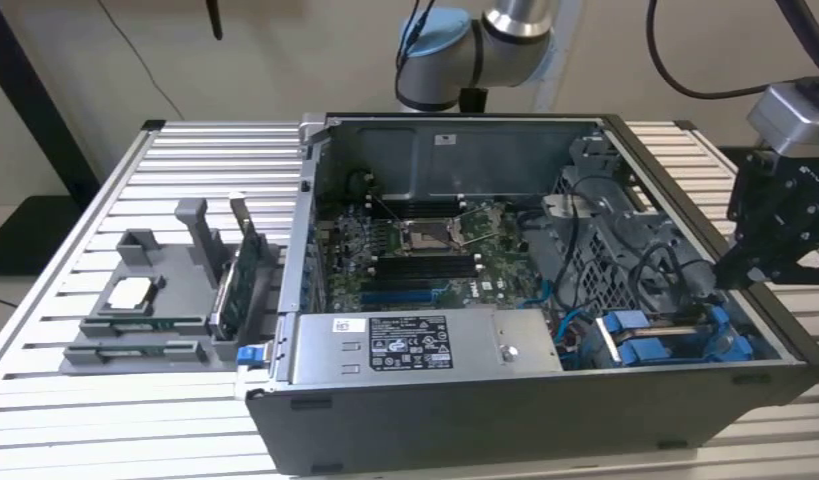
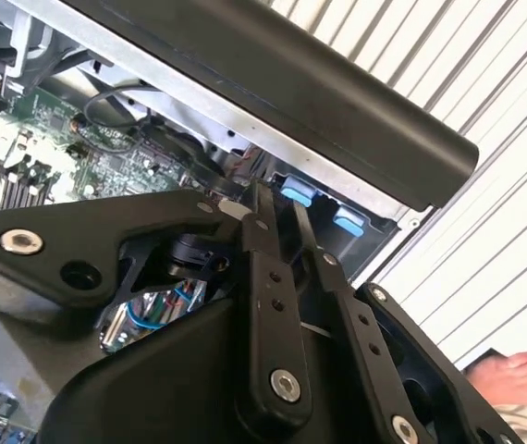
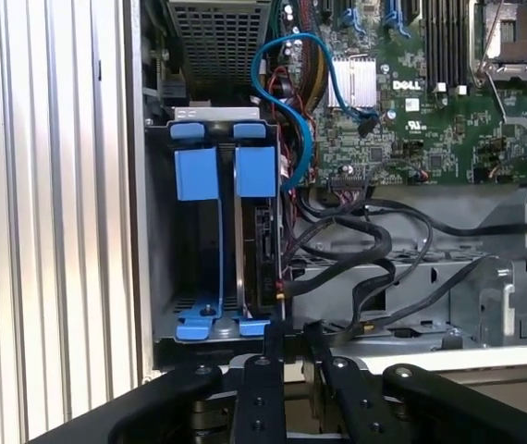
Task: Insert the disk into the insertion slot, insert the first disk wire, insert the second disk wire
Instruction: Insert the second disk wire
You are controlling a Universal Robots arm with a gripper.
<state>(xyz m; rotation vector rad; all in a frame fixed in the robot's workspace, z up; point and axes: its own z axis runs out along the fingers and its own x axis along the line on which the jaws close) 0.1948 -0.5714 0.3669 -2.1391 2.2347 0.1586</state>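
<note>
Disk (image 3: 262,248) beside tangled black cables (image 3: 357,230)

A grey fixture (image 1: 129,352) stands beside the open computer case (image 1: 516,432) on a slatted table (image 1: 102,425).

Slatted aluminium table (image 1: 116,425) under my arm. Sitting directly on it: an open black computer case (image 1: 516,430) mid-table and a grey parts holder (image 1: 116,357) just beside the case, on the exterior view's left.
</note>
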